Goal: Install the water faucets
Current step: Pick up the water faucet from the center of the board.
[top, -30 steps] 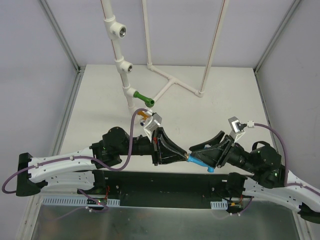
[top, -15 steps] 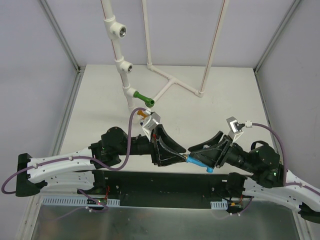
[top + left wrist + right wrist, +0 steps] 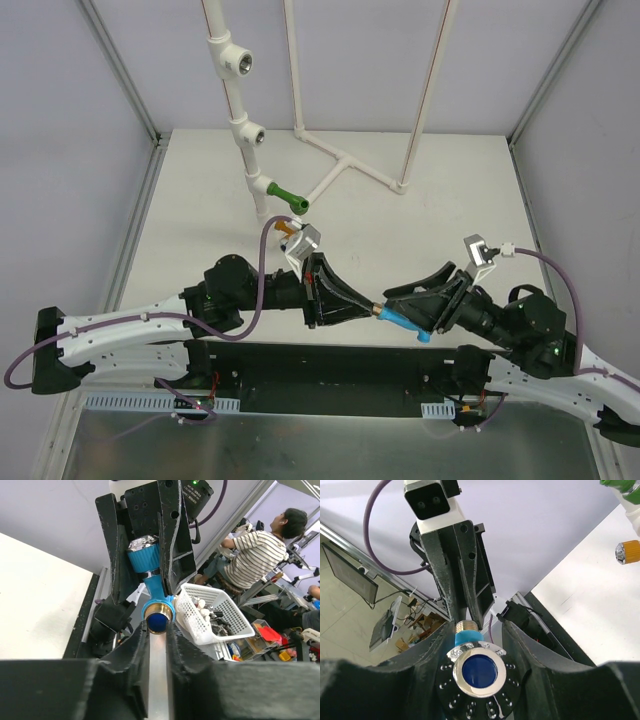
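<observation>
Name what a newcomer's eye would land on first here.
The blue faucet, front centre: the right pincer grips it, and the left pincer sits at its brass end. Behind, a green faucet is fitted in the lowest tee of the white pipe.

I count one green faucet [image 3: 285, 193], one orange faucet [image 3: 627, 552] and one blue faucet [image 3: 401, 320], three in all. Three white tee fittings [image 3: 240, 62] sit along one upright pipe [image 3: 229, 95].

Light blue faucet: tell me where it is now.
Top view, low and right of centre: the light blue faucet is clamped in the right gripper, its brass end meeting the left gripper.
</observation>
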Robot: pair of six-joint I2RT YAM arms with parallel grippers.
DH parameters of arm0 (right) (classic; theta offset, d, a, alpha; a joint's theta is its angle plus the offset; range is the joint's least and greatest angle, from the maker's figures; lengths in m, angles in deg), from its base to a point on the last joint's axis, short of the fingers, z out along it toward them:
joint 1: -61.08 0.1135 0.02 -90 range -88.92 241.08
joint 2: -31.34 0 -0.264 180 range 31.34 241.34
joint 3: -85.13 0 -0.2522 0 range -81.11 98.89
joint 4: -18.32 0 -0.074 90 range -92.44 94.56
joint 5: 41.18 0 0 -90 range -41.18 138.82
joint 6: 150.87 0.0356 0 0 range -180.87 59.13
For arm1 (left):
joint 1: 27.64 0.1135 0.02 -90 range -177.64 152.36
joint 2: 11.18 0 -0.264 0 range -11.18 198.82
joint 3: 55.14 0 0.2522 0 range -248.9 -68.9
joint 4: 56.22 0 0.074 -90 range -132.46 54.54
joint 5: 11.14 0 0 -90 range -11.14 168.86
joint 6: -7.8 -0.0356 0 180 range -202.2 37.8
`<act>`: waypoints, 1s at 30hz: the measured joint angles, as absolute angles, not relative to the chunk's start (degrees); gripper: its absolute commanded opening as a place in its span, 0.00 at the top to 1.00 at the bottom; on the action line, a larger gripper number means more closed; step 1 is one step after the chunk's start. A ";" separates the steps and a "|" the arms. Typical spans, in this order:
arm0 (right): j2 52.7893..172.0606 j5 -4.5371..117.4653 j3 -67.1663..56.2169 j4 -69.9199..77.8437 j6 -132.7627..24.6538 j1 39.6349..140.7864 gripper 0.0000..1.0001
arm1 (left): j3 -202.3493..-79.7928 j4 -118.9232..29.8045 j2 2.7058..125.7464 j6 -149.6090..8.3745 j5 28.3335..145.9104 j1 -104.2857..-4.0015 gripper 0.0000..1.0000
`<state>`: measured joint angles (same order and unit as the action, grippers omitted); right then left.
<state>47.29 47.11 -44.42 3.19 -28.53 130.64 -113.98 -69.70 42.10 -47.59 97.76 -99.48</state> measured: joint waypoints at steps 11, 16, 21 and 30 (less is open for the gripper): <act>44.78 44.66 -44.36 1.84 -28.62 130.67 1.00 | -114.18 -72.24 44.22 -46.54 98.43 -99.06 1.00; 44.84 45.21 -44.33 2.10 -28.53 130.64 1.00 | -114.72 -72.17 44.57 -46.56 98.61 -98.82 1.00; 45.52 46.80 -44.01 3.23 -28.03 130.53 1.00 | -115.71 -71.65 44.57 -46.58 99.44 -98.80 1.00; 46.00 49.29 -44.01 3.87 -26.98 130.40 1.00 | -117.24 -69.24 44.59 -46.58 101.38 -98.43 1.00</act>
<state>46.00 49.29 -44.01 3.87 -26.98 130.40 -117.24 -69.24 44.59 -46.58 101.38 -98.43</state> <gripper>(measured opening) 0.468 0.009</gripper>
